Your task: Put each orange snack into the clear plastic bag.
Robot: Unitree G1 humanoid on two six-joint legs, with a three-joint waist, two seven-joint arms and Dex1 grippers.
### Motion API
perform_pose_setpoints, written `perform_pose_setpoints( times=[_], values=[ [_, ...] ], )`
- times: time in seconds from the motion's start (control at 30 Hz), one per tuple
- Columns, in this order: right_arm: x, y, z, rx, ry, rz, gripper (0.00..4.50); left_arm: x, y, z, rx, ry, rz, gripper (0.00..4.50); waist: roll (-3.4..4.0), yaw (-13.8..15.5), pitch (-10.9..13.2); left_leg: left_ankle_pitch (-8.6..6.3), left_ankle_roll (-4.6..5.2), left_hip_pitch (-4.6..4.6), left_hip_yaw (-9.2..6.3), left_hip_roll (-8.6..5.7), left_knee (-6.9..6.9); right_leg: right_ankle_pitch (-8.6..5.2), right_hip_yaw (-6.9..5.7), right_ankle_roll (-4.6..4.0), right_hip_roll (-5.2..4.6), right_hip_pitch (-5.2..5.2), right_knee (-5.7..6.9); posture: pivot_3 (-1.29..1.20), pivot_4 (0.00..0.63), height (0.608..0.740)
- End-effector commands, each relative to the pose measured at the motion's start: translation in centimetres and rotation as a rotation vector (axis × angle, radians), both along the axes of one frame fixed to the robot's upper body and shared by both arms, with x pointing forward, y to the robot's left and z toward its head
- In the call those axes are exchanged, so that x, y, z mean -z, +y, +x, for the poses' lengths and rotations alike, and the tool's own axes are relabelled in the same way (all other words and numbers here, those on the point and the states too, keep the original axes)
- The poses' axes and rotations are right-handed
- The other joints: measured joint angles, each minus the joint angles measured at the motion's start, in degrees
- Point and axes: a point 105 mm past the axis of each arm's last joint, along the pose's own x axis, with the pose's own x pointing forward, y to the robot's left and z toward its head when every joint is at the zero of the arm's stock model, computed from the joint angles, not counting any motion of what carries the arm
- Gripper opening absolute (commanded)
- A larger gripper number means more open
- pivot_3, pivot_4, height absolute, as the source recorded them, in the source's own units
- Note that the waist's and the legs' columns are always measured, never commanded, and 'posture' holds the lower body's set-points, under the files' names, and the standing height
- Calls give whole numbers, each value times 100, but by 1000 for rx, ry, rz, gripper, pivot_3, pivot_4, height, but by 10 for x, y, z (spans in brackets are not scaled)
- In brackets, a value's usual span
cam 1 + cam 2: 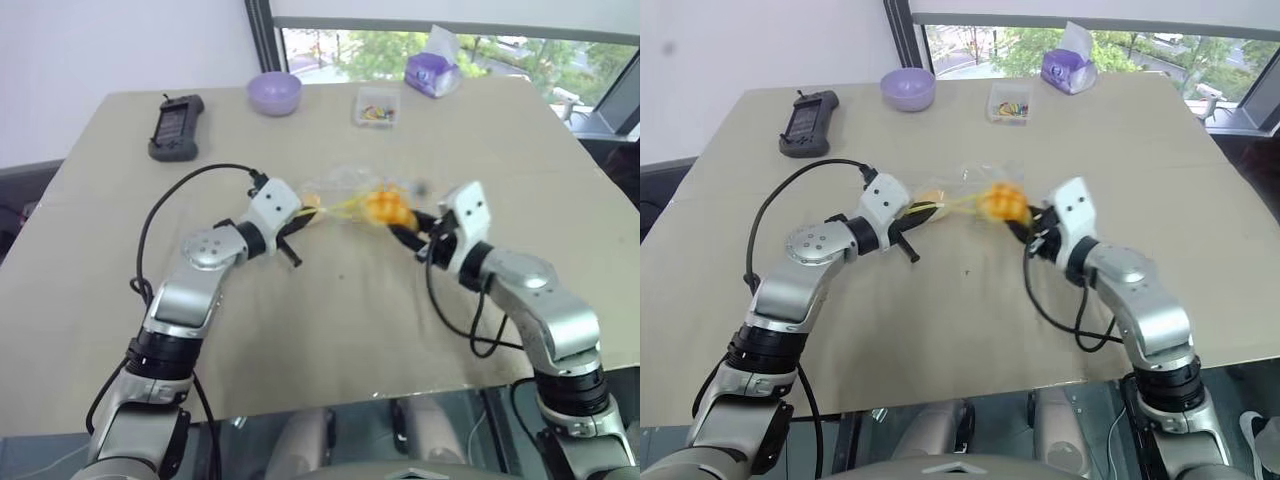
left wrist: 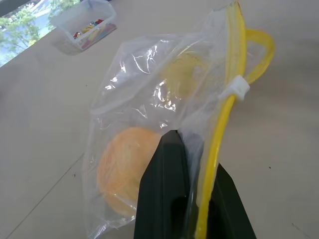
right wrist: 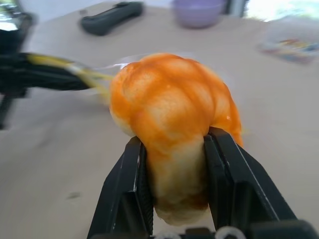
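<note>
Left gripper (image 2: 192,199): fingers closed on the mouth edge of the clear plastic bag (image 2: 149,99), by its yellow zip strip, held above the worktop (image 1: 330,330). A plain orange ball (image 2: 124,174) sits inside the bag. Right gripper (image 3: 174,169): fingers clamped on the grid-topped orange bun (image 3: 172,114), held at the bag's mouth, possibly touching it.

A crinkly clear plastic bag (image 2: 149,109) with a yellow zip strip hangs above the counter (image 1: 330,330), an orange ball (image 2: 124,172) inside; the grid-topped orange bun (image 3: 172,112) sits squeezed at its mouth.
</note>
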Motion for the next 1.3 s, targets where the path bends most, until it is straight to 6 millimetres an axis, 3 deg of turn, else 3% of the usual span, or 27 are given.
perform_pose_setpoints(
  times=[0.03,0.23,0.43,0.67,0.8,0.87,0.93,1.13,1.23,1.3],
  values=[
    [0,11,1,-1,-6,-11,1445,-12,-7,-4,47,-55,2,0,0,12,0,1,-1,-1,-1,-1,0,0,0,0,0,-1,-1,0,150,740],
    [7,14,10,-4,18,-41,1445,-14,-10,-9,84,-66,2,0,0,17,0,5,-9,-3,-1,-3,0,0,-1,0,1,-2,-3,0,150,740],
    [10,13,22,-15,20,-75,1445,-8,-22,-31,234,-88,50,0,0,0,0,6,-10,-4,2,-1,-2,0,0,-1,1,-3,-5,0,150,740],
    [9,23,29,-63,-61,-148,1445,0,-19,-34,276,-99,98,0,0,1,0,2,-5,-4,2,-2,-2,0,-1,-1,1,-3,-5,0,150,740],
    [21,24,40,-72,-159,-314,1445,1,-19,-38,325,-101,95,0,0,-12,0,2,-4,-3,7,-3,-2,0,1,0,1,-3,-6,0,150,740],
    [16,30,36,-120,-169,-253,1445,4,-18,-40,341,-99,102,0,0,-9,0,2,-4,-3,6,-3,-2,0,-1,-1,2,-3,-6,0,150,740],
    [0,36,35,-134,-123,-69,1445,9,-14,-43,353,-91,113,0,1,-29,1,5,-9,-6,5,-1,-4,0,-1,-1,3,-6,-7,0,150,740],
    [-10,49,32,-181,-30,161,1445,4,-16,-48,390,-101,77,0,1,-4,1,1,-1,-7,0,5,-3,0,-1,-1,1,-7,-6,0,150,740],
    [15,53,37,-158,-146,-113,1445,1,-18,-48,398,-111,68,0,1,-7,1,1,-1,-6,1,3,-3,0,-1,-1,1,-7,-3,0,150,740],
    [20,55,38,-167,-242,-221,1445,-1,-17,-47,397,-119,65,0,2,-4,1,1,-2,-6,4,-4,-2,0,-1,-1,0,-7,-4,0,150,740]
  ],
)
